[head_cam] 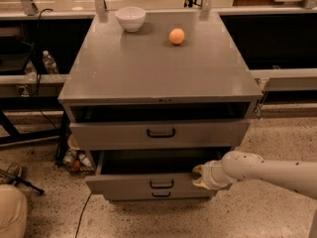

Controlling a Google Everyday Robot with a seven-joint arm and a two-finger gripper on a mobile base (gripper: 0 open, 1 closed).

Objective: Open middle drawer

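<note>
No writing to read anywhere, as far as I can tell; the gripper [198, 176] is at the middle drawer's [124, 185] front edge.

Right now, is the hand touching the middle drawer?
Touching. The camera view shows the hand resting on the top edge of the middle drawer, no gap visible.
</note>
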